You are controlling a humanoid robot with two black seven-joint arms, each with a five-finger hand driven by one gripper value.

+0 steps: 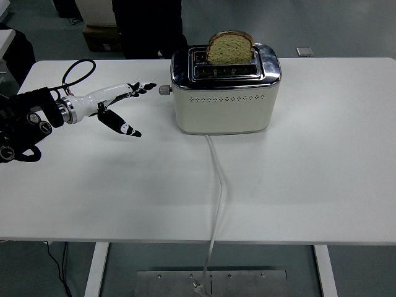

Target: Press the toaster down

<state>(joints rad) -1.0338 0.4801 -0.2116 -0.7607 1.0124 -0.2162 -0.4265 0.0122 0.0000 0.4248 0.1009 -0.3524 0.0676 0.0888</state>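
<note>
White table (pixel 322 161): toaster (pixel 224 99) with bread (pixel 229 47) at 12 o'clock; left hand (pixel 117 102), fingers spread and empty, at 9 o'clock of its lever (pixel 164 90).

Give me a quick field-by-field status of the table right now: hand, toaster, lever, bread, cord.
left hand: open, fingers extended toward the toaster, fingertips just short of the lever, holding nothing
right hand: not in view
toaster: cream body, chrome top, upright at the table's far centre
lever: knob on the toaster's left end, up, untouched
bread: one slice standing high out of a slot
cord: white, runs from the toaster's front over the near edge
table: white
</note>
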